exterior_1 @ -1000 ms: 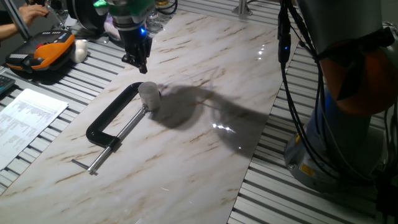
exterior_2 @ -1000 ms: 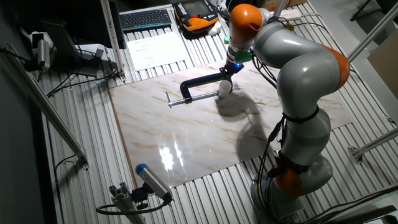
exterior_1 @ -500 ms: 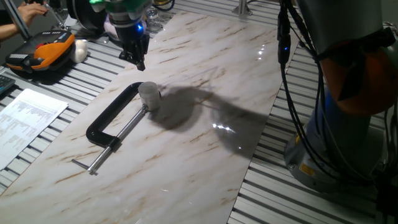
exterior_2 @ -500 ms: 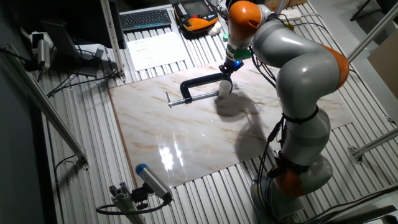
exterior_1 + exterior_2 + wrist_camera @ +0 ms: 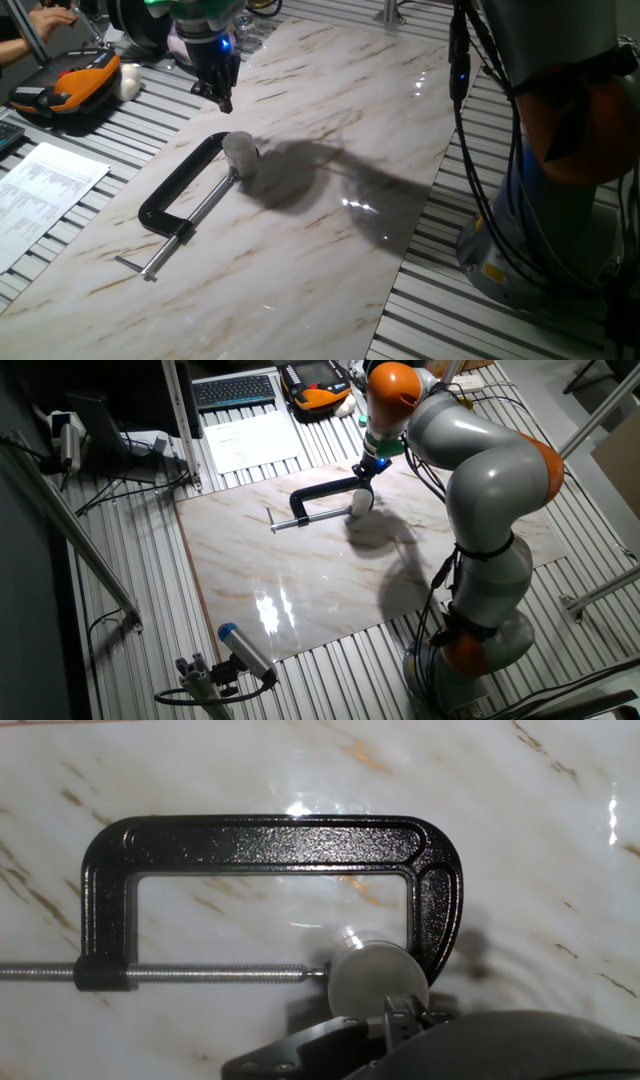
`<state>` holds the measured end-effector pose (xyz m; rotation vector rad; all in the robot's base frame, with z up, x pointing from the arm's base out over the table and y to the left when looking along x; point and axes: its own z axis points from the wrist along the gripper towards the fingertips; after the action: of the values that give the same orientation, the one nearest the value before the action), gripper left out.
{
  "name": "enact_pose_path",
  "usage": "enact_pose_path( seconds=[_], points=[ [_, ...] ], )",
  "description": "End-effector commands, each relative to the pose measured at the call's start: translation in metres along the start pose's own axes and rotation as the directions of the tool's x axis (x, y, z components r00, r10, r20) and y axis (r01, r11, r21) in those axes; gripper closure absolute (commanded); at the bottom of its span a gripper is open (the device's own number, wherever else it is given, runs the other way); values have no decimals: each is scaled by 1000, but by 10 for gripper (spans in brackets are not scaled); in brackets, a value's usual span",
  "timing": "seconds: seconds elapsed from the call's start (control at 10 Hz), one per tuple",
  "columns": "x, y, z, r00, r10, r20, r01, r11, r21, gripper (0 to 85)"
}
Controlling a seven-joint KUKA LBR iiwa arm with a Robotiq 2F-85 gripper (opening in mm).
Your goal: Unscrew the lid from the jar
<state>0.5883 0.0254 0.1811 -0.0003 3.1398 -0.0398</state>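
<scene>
The jar (image 5: 242, 166) is tiny and whitish, and it stands on the marble board pinched in the mouth of a black C-clamp (image 5: 178, 184). The white lid (image 5: 238, 143) sits on top of it. In the hand view the lid (image 5: 378, 982) shows as a round pale disc between the clamp's screw tip and its jaw, hiding the jar beneath. My gripper (image 5: 222, 96) hangs in the air above and beyond the jar, apart from it. Its fingers are together with nothing between them. From the other side the gripper (image 5: 365, 468) is just behind the jar (image 5: 360, 502).
An orange and black case (image 5: 70, 88) with a white lump (image 5: 130, 80) beside it lies on the slatted table at the far left. A printed sheet (image 5: 45, 185) lies near the board's left edge. A person's hand (image 5: 45, 20) is at the back left.
My gripper rose and drew slightly back from the jar between one second and half a second ago. It has held still since. The jar and clamp have not moved.
</scene>
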Motion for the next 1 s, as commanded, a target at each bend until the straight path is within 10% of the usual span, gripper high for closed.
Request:
enact_pose_path(
  seconds=[0.0,0.3,0.9],
  points=[
    [0,0,0,1000,7,7,-7,1000,2,850],
    [0,0,0,1000,15,11,-15,999,-36,850],
    [0,0,0,999,26,24,-26,999,-25,850]
  ],
)
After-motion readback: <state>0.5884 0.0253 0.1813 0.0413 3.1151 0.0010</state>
